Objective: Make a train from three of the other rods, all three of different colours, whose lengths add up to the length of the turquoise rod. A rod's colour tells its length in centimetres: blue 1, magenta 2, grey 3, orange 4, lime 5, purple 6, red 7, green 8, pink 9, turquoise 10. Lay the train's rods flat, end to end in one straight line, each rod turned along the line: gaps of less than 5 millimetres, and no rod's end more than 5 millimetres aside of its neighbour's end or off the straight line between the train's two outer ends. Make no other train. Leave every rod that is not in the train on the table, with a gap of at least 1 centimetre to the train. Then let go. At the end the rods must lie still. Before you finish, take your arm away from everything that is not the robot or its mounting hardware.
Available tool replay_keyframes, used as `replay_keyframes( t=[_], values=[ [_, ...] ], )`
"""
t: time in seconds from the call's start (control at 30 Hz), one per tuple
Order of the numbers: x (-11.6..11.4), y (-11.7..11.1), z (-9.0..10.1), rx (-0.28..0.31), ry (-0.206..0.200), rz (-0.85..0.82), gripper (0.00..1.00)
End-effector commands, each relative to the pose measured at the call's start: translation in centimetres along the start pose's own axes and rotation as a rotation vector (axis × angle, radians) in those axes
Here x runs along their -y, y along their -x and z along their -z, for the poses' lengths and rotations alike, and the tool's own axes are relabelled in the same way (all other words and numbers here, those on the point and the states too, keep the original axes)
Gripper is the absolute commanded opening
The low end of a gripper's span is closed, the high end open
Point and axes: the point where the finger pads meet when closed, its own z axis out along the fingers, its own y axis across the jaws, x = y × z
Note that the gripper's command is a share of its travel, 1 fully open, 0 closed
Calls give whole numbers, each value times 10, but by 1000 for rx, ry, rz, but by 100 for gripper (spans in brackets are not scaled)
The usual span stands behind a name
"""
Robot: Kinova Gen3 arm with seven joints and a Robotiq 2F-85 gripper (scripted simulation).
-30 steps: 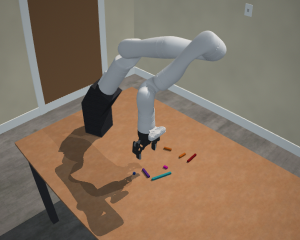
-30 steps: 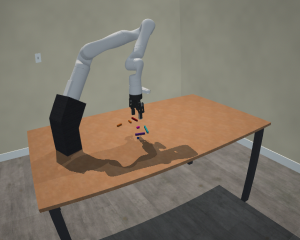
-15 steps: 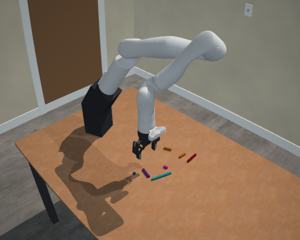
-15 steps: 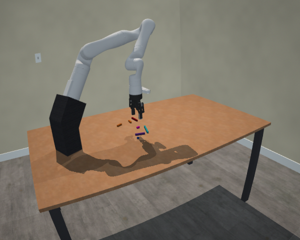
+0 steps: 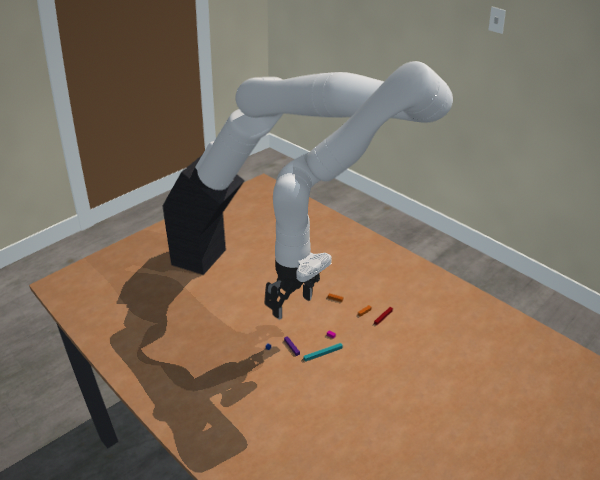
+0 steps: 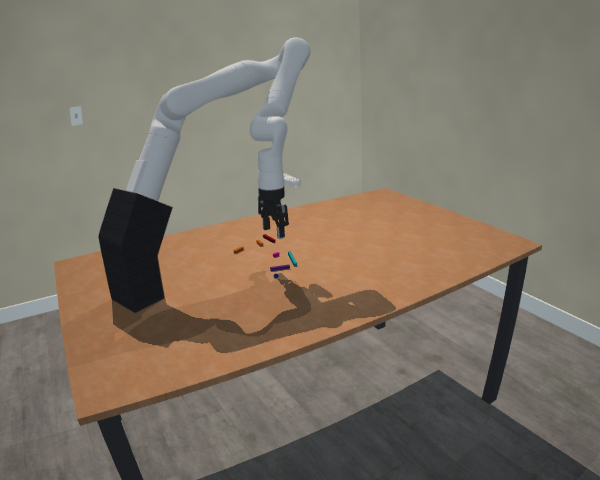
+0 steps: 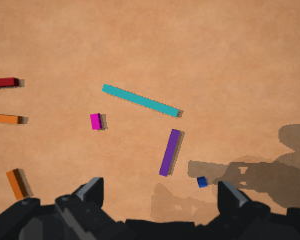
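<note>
My gripper (image 5: pixel 292 305) (image 6: pixel 273 231) (image 7: pixel 159 191) is open and empty, high above the table. The turquoise rod (image 5: pixel 322 352) (image 6: pixel 292 258) (image 7: pixel 141 101) lies flat. The purple rod (image 5: pixel 291 345) (image 6: pixel 279 268) (image 7: pixel 170 153) lies near one end of it, apart and at a steep angle. The small blue rod (image 5: pixel 268 346) (image 6: pixel 276 275) (image 7: pixel 202 182) lies beside the purple one. The magenta rod (image 5: pixel 331 334) (image 6: pixel 275 254) (image 7: pixel 95 121) lies alone. One orange rod (image 5: pixel 364 311) (image 6: pixel 259 242) (image 7: pixel 6 119) lies near the red rod (image 5: pixel 383 315) (image 6: pixel 268 238) (image 7: pixel 4 82). Another orange rod (image 5: pixel 335 297) (image 6: pixel 238 250) (image 7: pixel 17 184) lies apart.
All the rods lie separate on the wooden table (image 5: pixel 445 392) (image 6: pixel 393 232). The arm's shadow falls around the blue rod and over the table beyond it. The black robot base (image 5: pixel 194 227) (image 6: pixel 135 253) stands at one end. The wrist view cuts off the outer ends of the red and one orange rod.
</note>
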Motion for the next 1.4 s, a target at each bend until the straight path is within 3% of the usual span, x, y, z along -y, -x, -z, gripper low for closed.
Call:
replay_keyframes(
  t=[0.0, 0.4, 0.63, 1.13, 1.2, 1.37],
  values=[
    [0, 0, 0, -1, 0, 0, 100],
    [1, -1, 0, 0, 1, 7, 100],
    [17, -8, -7, 6, 5, 108, 100],
    [131, -38, -37, 6, 5, 669, 100],
    [131, -38, -37, 6, 5, 669, 100],
    [157, -40, -40, -1, 2, 774, 100]
  ],
)
